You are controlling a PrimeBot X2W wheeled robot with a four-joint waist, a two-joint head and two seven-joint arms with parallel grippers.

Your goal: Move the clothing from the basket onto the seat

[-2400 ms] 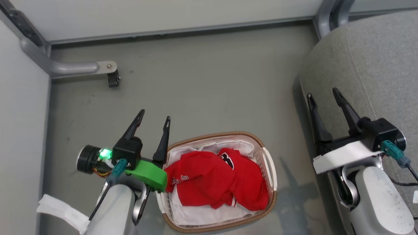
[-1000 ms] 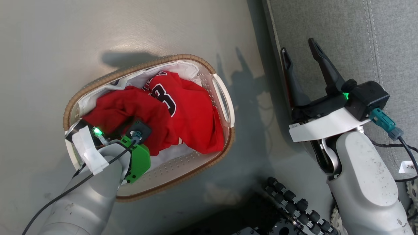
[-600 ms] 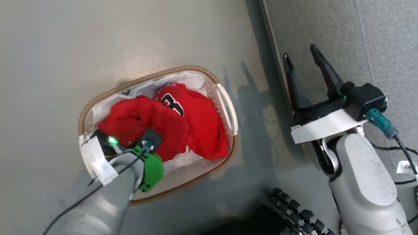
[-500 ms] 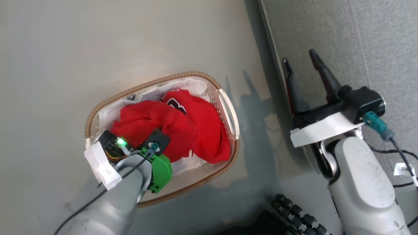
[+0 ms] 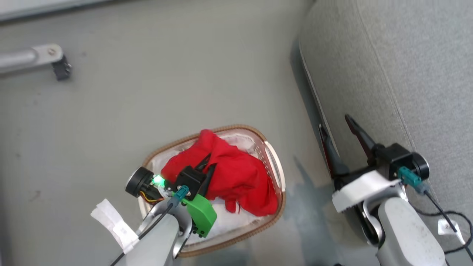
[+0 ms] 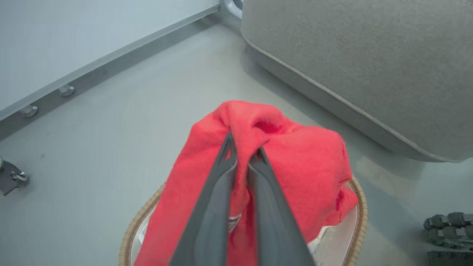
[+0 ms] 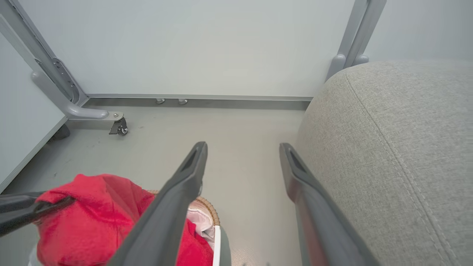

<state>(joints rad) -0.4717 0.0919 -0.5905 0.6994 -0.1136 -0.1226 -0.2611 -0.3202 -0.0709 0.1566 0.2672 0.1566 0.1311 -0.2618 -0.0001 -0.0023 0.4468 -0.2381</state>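
The left gripper (image 5: 207, 165) pinches the red clothing (image 5: 240, 177) above the basket (image 5: 275, 162).

Its jaws are shut tight on a fold at the top of the clothing, which hangs down from them with its bottom part inside the basket, on top of a white sheet (image 5: 229, 218). The grey seat (image 5: 388, 55) is off to the robot's right and sits higher than the basket, so I think the clothing must go up and to the right. The right gripper (image 5: 335, 123) waits between basket and seat, near the seat's edge, jaws wide open and holding nothing; it could get in the way. A little wheel (image 5: 61, 70) stands far off on the floor.
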